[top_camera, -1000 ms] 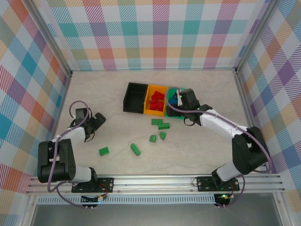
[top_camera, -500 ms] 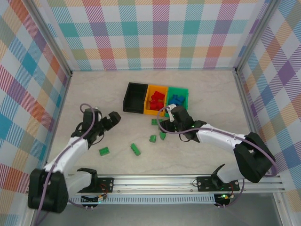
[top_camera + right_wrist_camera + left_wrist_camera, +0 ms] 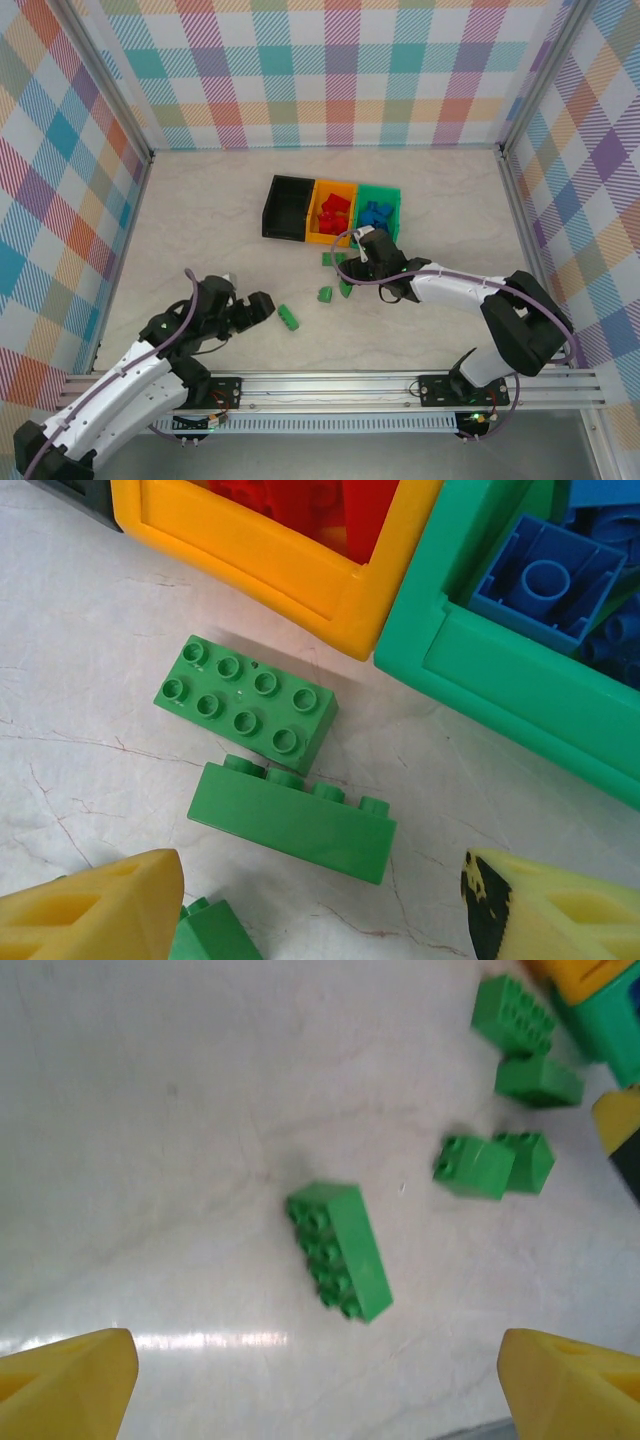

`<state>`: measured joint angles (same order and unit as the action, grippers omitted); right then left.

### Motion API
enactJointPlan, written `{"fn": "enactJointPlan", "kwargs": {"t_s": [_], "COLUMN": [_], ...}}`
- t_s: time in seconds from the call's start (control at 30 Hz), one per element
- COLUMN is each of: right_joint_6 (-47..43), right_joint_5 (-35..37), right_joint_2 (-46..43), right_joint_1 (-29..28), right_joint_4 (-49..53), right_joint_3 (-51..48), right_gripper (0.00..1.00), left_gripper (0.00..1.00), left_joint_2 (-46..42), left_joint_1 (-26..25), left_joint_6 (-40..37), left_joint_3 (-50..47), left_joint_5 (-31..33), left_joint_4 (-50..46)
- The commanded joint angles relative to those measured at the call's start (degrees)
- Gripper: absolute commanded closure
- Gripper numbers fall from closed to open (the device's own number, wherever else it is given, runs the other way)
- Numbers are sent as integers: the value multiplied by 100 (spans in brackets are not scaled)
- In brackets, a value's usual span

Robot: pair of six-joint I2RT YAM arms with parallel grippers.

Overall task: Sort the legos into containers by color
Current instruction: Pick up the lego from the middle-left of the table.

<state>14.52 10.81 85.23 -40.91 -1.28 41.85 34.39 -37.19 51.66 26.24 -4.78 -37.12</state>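
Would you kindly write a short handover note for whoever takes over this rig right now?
Left gripper: open, empty, aimed at a loose green brick on the table.
Right gripper: open, empty, above a studs-up green brick and a tipped green brick in front of the bins.
Bins: orange bin holds red bricks, green bin holds blue bricks, black bin looks empty.
Done: red and blue sorted, as far as shows.
Left: every green brick is on the table, probably bound for the black bin.

Bright, even light, soft shadows; glare streak on the table (image 3: 210, 1338) (left wrist view slightly blurred).
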Motion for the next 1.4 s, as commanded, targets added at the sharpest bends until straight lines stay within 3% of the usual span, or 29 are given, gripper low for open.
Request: {"fn": "enactJointPlan", "kwargs": {"t_s": [0.0, 0.37, 0.6, 0.83, 1.0, 1.17, 1.37], "right_joint_6": [82, 130, 176, 171, 24, 88, 103], "right_joint_5": [157, 368, 507, 602, 1199, 1052, 1099], "right_joint_2": [-33, -15, -72, -21, -214, -278, -323], "right_joint_1": [5, 4, 9, 11, 6, 11, 6], "right_joint_4": [-48, 212, 305, 474, 589, 527, 570], "right_joint_3": [219, 322, 324, 437, 385, 332, 334], "right_gripper": [26, 25, 25, 25, 24, 24, 24], "left_gripper": [8, 11, 12, 16, 20, 21, 28], "left_joint_2": [135, 3651, 5111, 5354, 5280, 5238, 4849], "left_joint_1": [-524, -1841, -2228, -2266, -2267, -2270, -2227], "left_joint_6": [717, 361, 134, 233, 621, 943, 1397], "left_joint_3": [26, 1712, 3013, 2919, 2631, 2248, 1954], "left_joint_5": [578, 1210, 1938, 1878, 1966, 1831, 2152], "left_joint_4": [-338, -181, -1435, -1073, -614, -90, -134]}}
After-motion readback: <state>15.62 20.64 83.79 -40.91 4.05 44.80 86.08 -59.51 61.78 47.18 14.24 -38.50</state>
